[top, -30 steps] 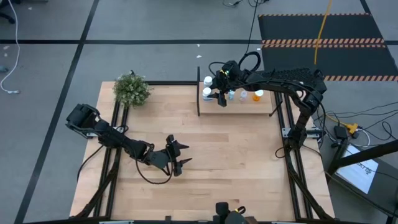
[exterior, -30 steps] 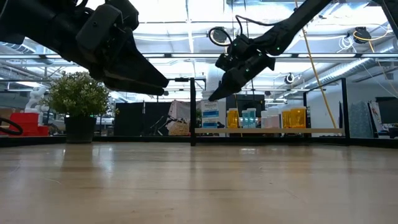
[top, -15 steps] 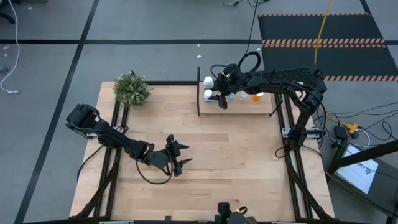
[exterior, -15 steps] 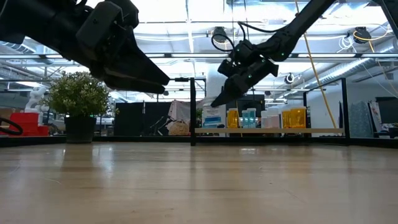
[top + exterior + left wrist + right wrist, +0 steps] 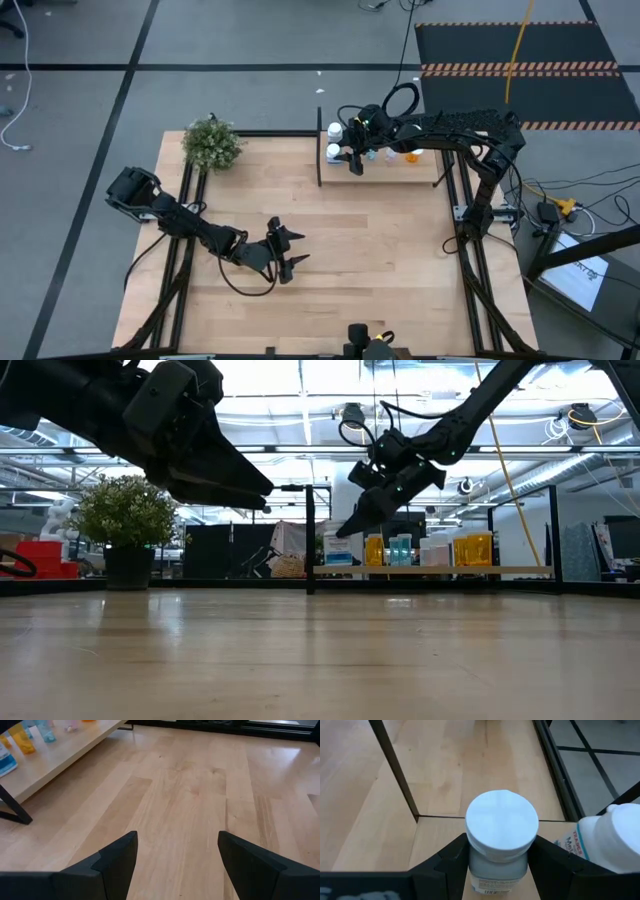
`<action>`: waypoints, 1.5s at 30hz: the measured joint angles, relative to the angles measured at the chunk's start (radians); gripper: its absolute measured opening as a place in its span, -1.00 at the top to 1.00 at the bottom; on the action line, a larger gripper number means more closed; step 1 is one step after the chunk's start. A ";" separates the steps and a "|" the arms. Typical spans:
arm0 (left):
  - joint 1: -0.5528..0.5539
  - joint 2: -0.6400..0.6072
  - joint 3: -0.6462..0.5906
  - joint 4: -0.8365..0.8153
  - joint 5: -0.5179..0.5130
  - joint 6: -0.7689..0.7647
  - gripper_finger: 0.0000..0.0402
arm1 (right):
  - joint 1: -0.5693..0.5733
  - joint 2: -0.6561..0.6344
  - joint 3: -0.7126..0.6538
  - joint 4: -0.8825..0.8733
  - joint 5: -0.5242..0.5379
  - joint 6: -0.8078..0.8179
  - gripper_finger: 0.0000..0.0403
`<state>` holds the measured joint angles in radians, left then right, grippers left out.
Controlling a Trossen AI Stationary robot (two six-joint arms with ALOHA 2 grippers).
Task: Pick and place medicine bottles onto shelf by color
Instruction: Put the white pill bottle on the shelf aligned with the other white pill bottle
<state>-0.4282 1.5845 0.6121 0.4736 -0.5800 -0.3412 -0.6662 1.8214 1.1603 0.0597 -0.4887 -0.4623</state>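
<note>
While the right hand (image 5: pixel 497 851) grips a white bottle (image 5: pixel 501 832) over the shelf (image 5: pixel 400 166), a careless release could knock the neighbour bottle (image 5: pixel 610 837); the left hand (image 5: pixel 175 862) waits open above the bench (image 5: pixel 200 795).

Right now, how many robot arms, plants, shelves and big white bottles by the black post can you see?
Robot arms: 2, left and right
Plant: 1
Shelf: 1
Big white bottles by the black post: 2, one free, one white bottle gripped by the right tool
Total: 6
</note>
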 joint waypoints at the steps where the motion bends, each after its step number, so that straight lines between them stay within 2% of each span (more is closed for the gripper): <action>1: 0.000 0.000 0.000 0.000 0.000 0.000 -0.36 | 0.000 -0.001 0.000 -0.002 0.005 -0.002 0.13; 9: 0.000 0.000 0.000 0.001 0.000 0.008 -0.36 | -0.005 -0.001 0.000 0.000 0.017 -0.016 0.12; 19: 0.000 0.000 0.000 0.002 0.000 0.008 -0.36 | -0.005 -0.001 0.000 -0.009 0.017 -0.020 0.01; 45: 0.000 0.000 0.000 0.002 0.000 0.006 -0.36 | -0.005 -0.001 0.000 -0.004 0.020 -0.029 0.00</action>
<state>-0.4282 1.5845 0.6121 0.4759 -0.5801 -0.3347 -0.6708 1.8202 1.1606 0.0559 -0.4688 -0.4911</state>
